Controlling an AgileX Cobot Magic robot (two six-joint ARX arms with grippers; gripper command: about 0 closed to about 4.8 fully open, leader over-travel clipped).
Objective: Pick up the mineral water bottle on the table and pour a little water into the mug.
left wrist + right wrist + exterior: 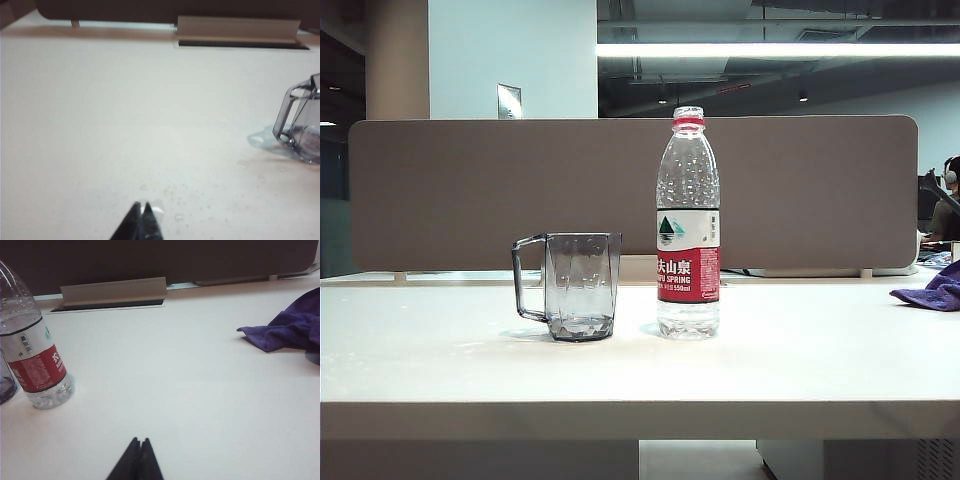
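Both hands sit low over the desk with nothing in them: left hand [143, 212] has its dark fingertips pressed together into a point, and right hand [139, 450] is pinched closed the same way. Neither one shows up in the exterior view. Just past the left hand's tips, small droplets [175, 216] speckle the pale surface. On the off-white desk [440, 360], the mug [578, 285] stands upright a little left of centre, handle sticking out at nine o'clock, with a shallow layer of water [582, 325] in its base. From the left wrist view the mug sits off to the side with a wet patch [260, 140] beside its foot. At the mug's three o'clock, near but not touching, the mineral water bottle [688, 225] stands upright, cap off, red label facing us. Way over at the bottle's three o'clock, at the desk's edge, lies a crumpled purple cloth [932, 288]. Behind it all runs a grey divider panel [470, 190].
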